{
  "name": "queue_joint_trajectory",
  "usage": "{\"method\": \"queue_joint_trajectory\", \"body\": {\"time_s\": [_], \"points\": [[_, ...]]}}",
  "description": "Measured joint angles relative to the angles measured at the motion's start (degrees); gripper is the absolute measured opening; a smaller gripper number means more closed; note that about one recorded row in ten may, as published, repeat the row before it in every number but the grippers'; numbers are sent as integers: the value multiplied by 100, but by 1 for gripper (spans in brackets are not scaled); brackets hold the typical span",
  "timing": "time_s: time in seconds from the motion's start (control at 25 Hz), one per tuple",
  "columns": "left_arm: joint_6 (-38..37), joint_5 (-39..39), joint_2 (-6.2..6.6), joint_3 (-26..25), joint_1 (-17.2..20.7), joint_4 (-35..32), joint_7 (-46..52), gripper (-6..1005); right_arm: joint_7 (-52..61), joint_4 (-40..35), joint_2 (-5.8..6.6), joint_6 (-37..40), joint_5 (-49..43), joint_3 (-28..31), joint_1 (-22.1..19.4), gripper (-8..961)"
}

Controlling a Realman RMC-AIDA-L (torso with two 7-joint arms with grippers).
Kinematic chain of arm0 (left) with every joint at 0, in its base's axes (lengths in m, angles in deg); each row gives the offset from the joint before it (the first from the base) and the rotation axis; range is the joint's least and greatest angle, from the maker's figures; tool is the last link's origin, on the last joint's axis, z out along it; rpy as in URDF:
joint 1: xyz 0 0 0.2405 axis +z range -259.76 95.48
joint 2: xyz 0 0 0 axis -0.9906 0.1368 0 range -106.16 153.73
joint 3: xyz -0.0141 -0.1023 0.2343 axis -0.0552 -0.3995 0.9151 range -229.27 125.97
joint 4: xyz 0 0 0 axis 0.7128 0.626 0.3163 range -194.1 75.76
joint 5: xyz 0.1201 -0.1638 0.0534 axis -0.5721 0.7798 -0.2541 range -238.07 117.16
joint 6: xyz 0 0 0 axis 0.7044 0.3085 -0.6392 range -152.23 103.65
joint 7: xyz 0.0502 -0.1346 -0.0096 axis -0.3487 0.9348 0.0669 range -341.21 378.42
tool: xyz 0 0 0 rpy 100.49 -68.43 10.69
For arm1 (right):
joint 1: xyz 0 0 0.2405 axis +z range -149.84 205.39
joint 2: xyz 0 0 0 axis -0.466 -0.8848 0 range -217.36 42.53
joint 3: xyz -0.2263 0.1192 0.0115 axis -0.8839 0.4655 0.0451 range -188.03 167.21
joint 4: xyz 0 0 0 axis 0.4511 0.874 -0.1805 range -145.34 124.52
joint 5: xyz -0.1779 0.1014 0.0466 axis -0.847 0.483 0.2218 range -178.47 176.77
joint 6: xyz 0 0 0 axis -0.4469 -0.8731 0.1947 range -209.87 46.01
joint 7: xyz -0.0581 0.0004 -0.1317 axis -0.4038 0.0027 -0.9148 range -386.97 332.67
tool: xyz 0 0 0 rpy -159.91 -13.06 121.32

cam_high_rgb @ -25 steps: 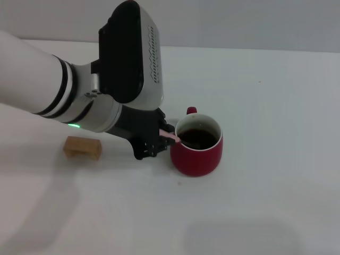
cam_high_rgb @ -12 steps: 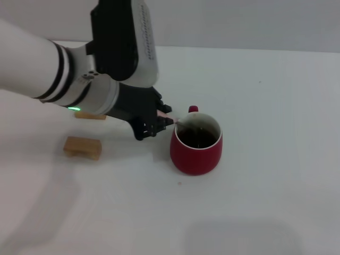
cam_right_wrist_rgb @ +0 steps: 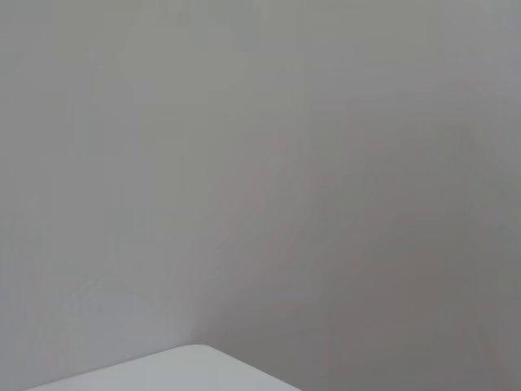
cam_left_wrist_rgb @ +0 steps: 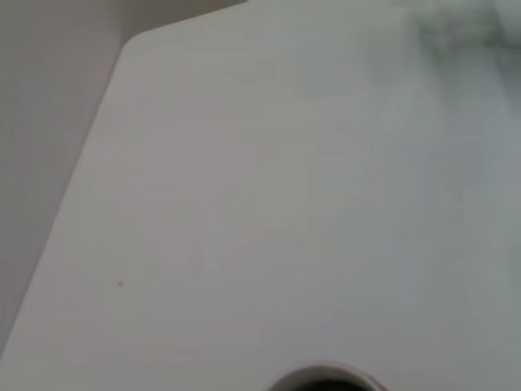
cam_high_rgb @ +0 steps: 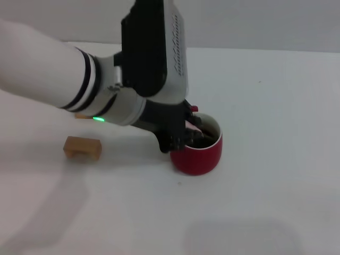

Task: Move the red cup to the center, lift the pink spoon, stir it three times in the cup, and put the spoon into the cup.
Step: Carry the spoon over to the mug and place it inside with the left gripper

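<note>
The white table bears the red cup, glossy, heavy with dark liquid, best steadied by its wall. Over its rim, the left gripper hides the pink spoon; its fingers are closed on it

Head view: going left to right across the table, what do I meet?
Tan wooden block → left gripper at the cup's near rim → red cup. A second block behind the arm is mostly hidden, so I leave it out.
</note>
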Motion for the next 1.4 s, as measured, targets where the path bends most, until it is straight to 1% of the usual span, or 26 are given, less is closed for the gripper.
{"method": "queue_joint_trajectory", "body": {"time_s": [0.2, 0.36, 0.6, 0.92, 1.0, 1.04, 1.24, 1.4], "points": [[105, -9, 12, 54, 238, 278, 35, 170, 0, 0, 0, 0, -1, -3, 5, -1], [214, -66, 29, -71, 397, 348, 48, 170, 0, 7, 0, 2, -29, -3, 20, -1], [276, -292, 35, -214, 452, 379, 52, 170, 0, 27, 0, 7, -66, -3, 48, -1], [165, -540, 28, -319, 316, 181, 85, 170, 0, 36, 0, 9, -71, -3, 5, 0], [21, -536, 15, -314, 161, 58, 87, 170, 0, 36, 0, 8, -71, -3, 0, 0], [9, -533, 14, -307, 147, 48, 87, 170, 0, 36, 0, 9, -71, -3, -2, 0], [-134, -368, -3, -138, 16, -14, 87, 170, 0, 35, -4, 9, -71, -12, -26, 0], [-158, -138, -4, 57, -5, 39, 87, 170, 0, 35, -7, 8, -71, -34, -68, 0]]}}
